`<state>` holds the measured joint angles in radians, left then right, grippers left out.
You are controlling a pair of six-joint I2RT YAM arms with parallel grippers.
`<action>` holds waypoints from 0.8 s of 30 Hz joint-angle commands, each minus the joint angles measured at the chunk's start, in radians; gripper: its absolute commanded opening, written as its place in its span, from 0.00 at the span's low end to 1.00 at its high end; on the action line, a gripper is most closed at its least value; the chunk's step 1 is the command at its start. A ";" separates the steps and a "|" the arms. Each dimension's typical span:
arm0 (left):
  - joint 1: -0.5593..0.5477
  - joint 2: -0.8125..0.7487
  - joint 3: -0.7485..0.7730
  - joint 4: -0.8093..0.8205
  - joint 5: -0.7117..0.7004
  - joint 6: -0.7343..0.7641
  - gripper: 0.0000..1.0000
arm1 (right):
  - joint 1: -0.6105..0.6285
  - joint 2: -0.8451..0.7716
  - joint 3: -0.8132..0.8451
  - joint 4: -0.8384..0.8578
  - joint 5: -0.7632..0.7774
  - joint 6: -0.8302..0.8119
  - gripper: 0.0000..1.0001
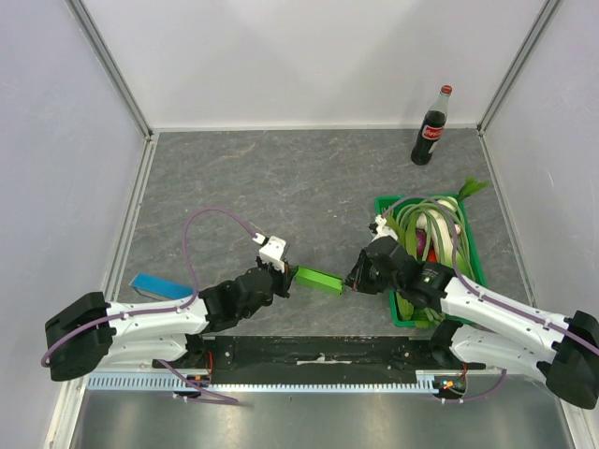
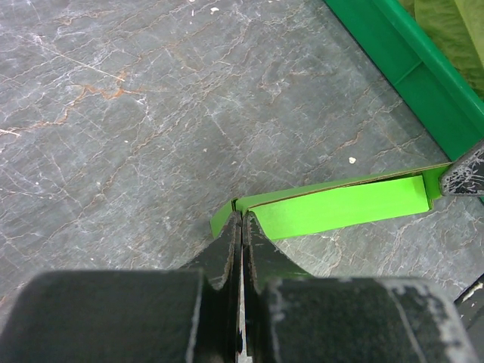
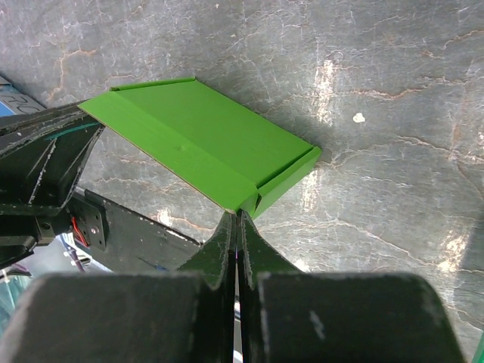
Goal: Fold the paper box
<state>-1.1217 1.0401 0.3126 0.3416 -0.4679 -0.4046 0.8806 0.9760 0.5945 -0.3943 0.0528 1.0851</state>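
Item: paper box (image 1: pixel 318 279), lime card, partly flattened, creased flaps at the ends. Loc: just left of the crate (image 2: pixel 408 72), apart from it. It appears raised off the tabletop, shadow beneath.

Grip: left gripper (image 2: pixel 242 227) pressed together, pinching the card edge at the end far from the crate. Right gripper (image 3: pixel 238 223) likewise pinching the crate-side end, by the small folded flap.

Handling (est.): v. light, thin, bends easily, creases permanently, tears if pulled hard. Best held at edges near creases, not mid-panel.

Orientation: long axis runs straight toward the crate, broad face tilted.
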 commanded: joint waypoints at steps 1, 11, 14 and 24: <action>-0.007 0.018 -0.023 -0.089 -0.017 -0.048 0.02 | 0.003 -0.010 -0.012 -0.136 0.033 -0.057 0.00; -0.009 0.018 -0.029 -0.089 -0.028 -0.072 0.02 | 0.011 0.041 -0.061 -0.101 0.065 -0.116 0.00; -0.009 0.021 -0.040 -0.061 -0.026 -0.080 0.02 | 0.050 0.062 -0.071 -0.092 0.131 -0.113 0.00; -0.013 0.023 -0.047 -0.047 -0.046 -0.077 0.02 | 0.152 0.056 -0.048 -0.164 0.259 -0.126 0.00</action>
<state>-1.1286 1.0466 0.3035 0.3622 -0.4911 -0.4458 1.0222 1.0130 0.5808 -0.3794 0.2298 0.9932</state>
